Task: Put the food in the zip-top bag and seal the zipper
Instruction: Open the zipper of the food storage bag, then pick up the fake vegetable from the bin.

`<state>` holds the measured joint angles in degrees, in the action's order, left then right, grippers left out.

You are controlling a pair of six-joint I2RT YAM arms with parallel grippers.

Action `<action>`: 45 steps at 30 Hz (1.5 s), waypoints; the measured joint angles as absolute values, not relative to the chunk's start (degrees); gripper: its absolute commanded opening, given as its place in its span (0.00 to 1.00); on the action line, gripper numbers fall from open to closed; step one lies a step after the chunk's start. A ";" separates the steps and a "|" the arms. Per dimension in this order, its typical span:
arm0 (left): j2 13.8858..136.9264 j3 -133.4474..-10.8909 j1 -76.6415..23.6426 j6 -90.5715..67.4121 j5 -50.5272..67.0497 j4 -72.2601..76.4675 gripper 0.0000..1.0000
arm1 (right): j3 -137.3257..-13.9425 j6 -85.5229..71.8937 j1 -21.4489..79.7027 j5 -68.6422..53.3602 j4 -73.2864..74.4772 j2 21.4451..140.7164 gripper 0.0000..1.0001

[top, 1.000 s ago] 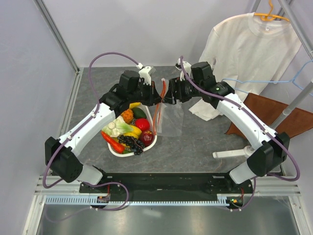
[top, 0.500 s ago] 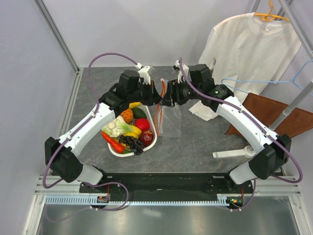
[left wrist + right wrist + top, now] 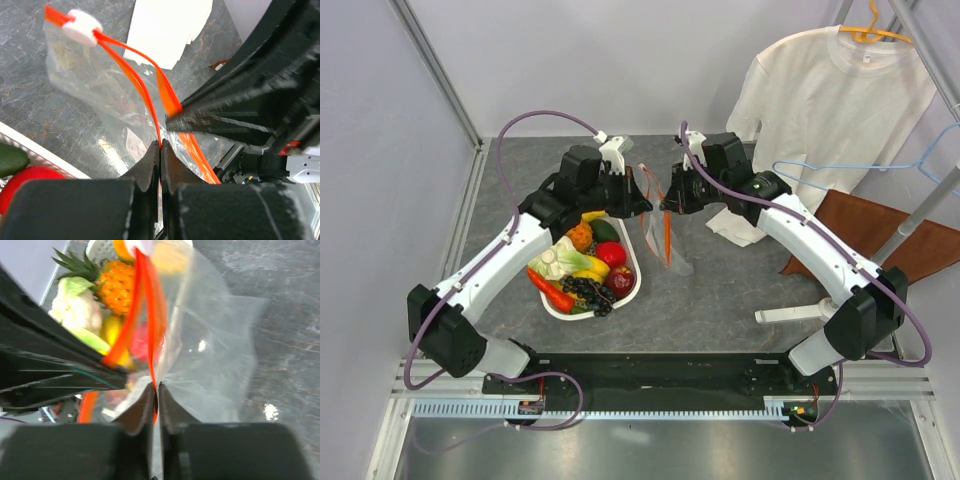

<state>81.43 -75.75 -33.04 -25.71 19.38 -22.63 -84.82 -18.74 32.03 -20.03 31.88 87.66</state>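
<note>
Our left gripper [image 3: 160, 147] has its two black fingers pressed together on one side of the thin red-orange zipper [image 3: 142, 87] strip. The right gripper [image 3: 155, 387] is likewise closed, pinching the opposite side of that strip at the bag's lip. From the two pinches the strips run together to a small white end piece [image 3: 82, 27], so the mouth is parted only a little between us.

Below the strip, the clear, floppy plastic zip-top bag [image 3: 678, 262] hangs between the two grippers. It sits just beside the white mesh basket [image 3: 560, 312], above the grey marbled table [image 3: 740, 290]. We cannot tell whether its bottom rests on the surface.

The food [image 3: 585, 265] is a pile of small colourful fruits and vegetables: a pineapple, pale greens, a red chili and dark grapes. All of it lies in the basket, and we see none inside the bag.

We judge that we are at the opening step, with both lips gripped and nothing loaded. Next we need to draw the two sides apart to widen the mouth. Then one gripper must let go to fetch a piece while the other keeps the limp film from collapsing shut.
</note>
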 measured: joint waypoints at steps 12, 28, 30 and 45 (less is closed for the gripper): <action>77.19 -71.46 -23.27 -24.99 20.08 -25.89 0.02 | -86.15 -10.92 26.04 -16.21 40.29 83.81 0.00; 85.49 -70.06 -24.03 -20.40 32.01 -28.82 0.48 | -81.30 -8.49 23.88 -21.19 44.84 76.14 0.00; 85.69 -70.26 -24.01 -18.74 32.45 -30.17 0.84 | -80.58 -8.49 23.57 -20.69 44.36 76.99 0.00; 60.97 -71.94 -16.71 7.73 36.12 -48.38 1.00 | -74.70 -9.19 23.51 -20.91 40.66 78.70 0.00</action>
<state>60.97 -71.94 -16.71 7.73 36.12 -48.38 -74.70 -9.19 23.51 -20.91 40.66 78.70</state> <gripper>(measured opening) 0.994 0.010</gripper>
